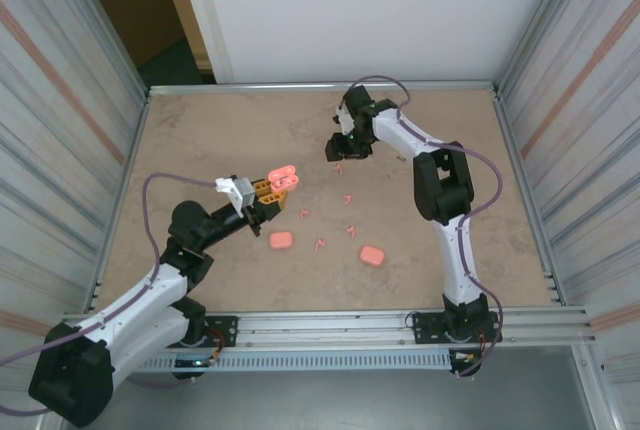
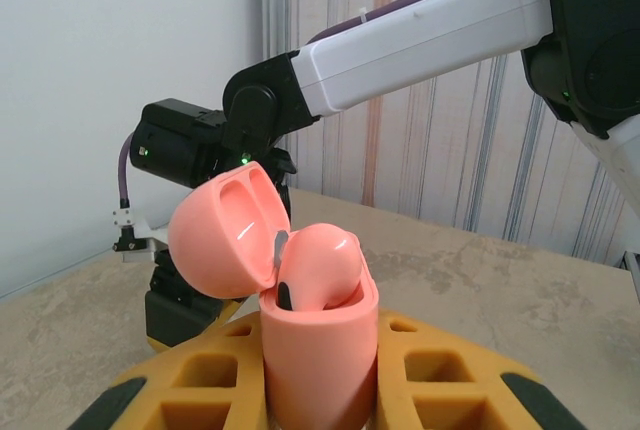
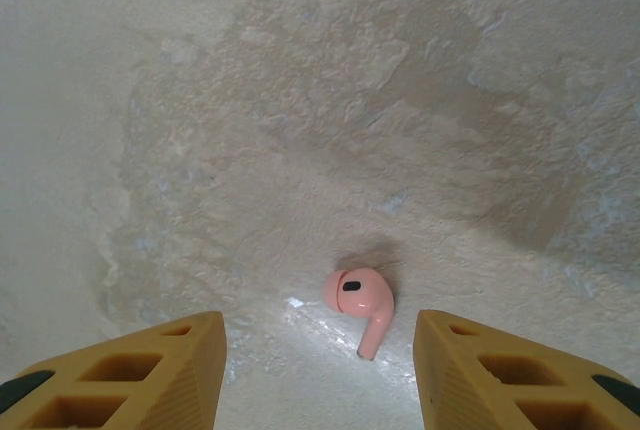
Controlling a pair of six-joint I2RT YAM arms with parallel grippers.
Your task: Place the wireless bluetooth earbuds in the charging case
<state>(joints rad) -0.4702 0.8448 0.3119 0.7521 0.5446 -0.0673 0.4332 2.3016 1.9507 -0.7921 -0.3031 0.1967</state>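
Observation:
My left gripper point(image 1: 268, 190) is shut on an open pink charging case point(image 1: 283, 177), held upright above the table. In the left wrist view the case point(image 2: 320, 350) sits between the yellow fingers point(image 2: 440, 370) with its lid point(image 2: 225, 235) swung back, and one earbud point(image 2: 320, 265) rests in its well. My right gripper point(image 1: 340, 152) hangs low over the far middle of the table, open. One salmon-pink earbud point(image 3: 360, 298) lies on the table between and just ahead of its fingertips point(image 3: 190, 350), touching neither. Several more earbuds point(image 1: 347, 197) lie scattered mid-table.
Two closed pink cases point(image 1: 281, 240) point(image 1: 372, 254) lie near the front middle of the table. Metal rails ring the table point(image 1: 200, 140). The right arm's white link point(image 2: 420, 35) crosses behind the held case in the left wrist view.

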